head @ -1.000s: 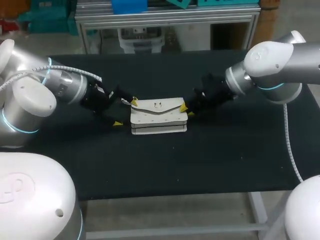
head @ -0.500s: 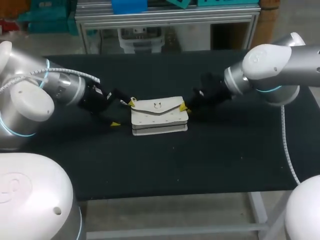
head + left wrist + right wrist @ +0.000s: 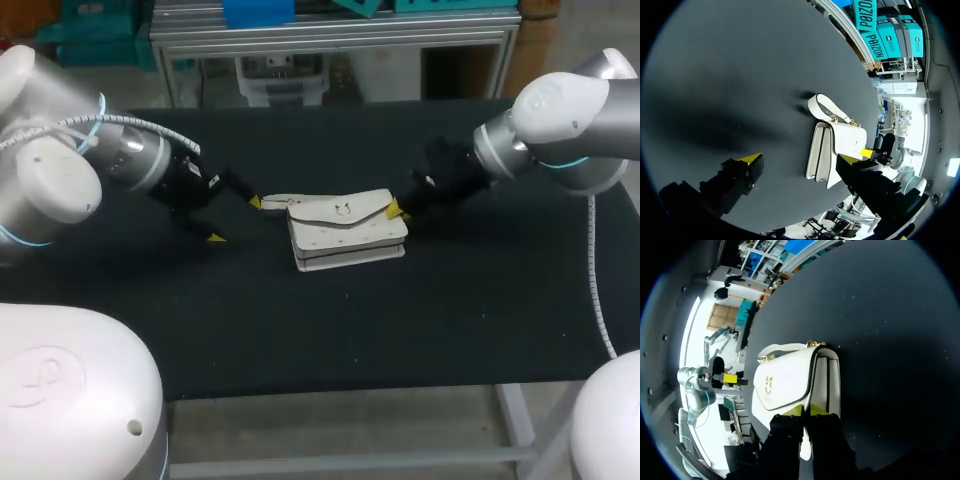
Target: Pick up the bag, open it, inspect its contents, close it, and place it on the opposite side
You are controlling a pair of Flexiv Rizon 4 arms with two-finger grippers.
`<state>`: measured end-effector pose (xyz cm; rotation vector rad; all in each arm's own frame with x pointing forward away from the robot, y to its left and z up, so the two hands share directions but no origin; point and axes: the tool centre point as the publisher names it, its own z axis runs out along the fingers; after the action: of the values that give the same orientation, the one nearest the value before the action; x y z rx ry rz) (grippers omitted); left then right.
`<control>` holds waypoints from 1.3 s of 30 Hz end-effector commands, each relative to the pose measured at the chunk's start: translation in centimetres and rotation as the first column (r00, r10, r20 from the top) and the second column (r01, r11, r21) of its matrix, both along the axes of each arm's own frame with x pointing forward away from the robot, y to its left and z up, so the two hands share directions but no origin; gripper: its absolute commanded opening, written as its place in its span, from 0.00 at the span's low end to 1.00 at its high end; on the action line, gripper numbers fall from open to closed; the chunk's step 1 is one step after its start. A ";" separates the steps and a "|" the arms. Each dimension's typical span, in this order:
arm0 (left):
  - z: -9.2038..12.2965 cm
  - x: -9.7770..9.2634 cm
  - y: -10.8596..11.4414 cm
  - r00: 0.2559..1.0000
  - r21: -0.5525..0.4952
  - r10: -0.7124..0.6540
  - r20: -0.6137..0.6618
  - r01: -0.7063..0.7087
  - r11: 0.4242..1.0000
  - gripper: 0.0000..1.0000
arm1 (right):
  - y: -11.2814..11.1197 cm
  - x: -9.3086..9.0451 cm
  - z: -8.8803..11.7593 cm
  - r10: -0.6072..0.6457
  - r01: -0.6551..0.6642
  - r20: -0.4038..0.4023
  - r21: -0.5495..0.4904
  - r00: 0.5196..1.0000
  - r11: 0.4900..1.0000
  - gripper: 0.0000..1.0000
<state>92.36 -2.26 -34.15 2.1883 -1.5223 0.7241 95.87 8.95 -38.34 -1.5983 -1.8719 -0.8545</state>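
The right gripper [image 3: 807, 411] pinches one end of the small white leather flap bag [image 3: 345, 232] on the black table [image 3: 420, 320]. The left gripper [image 3: 235, 220] gapes wide, with the bag's strap [image 3: 275, 203] just ahead of it.

Robotics lab, test bench. Matte black table top [image 3: 320, 330] on grey metal frame [image 3: 515, 415]. White-and-grey left arm [image 3: 60, 180] in from 9 o'clock, matching right arm [image 3: 565, 120] from 3 o'clock; blue-lit joint rings [image 3: 565, 163], black yellow-tipped left gripper [image 3: 234, 220] and right gripper [image 3: 397, 211].
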 end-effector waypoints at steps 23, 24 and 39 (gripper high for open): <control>1.3 2.0 2.3 0.991 0.328 -0.120 -0.057 0.133 0.935 1.00 | -5.8 1.4 1.7 -0.047 0.050 0.029 -0.088 0.998 0.995 0.00; 1.3 2.0 2.3 0.991 0.328 -0.120 -0.057 0.133 0.935 1.00 | -5.8 1.4 1.7 -0.047 0.050 0.029 -0.088 0.998 0.995 0.00; 2.9 3.5 5.2 0.991 0.411 -0.134 -0.010 0.126 0.903 1.00 | -14.6 6.3 2.4 -0.130 0.148 0.122 -0.150 0.984 0.977 0.00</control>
<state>95.95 2.48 -32.08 2.3332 -1.9631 0.4142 101.88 -3.59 -36.54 -1.8336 -1.9779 -0.8845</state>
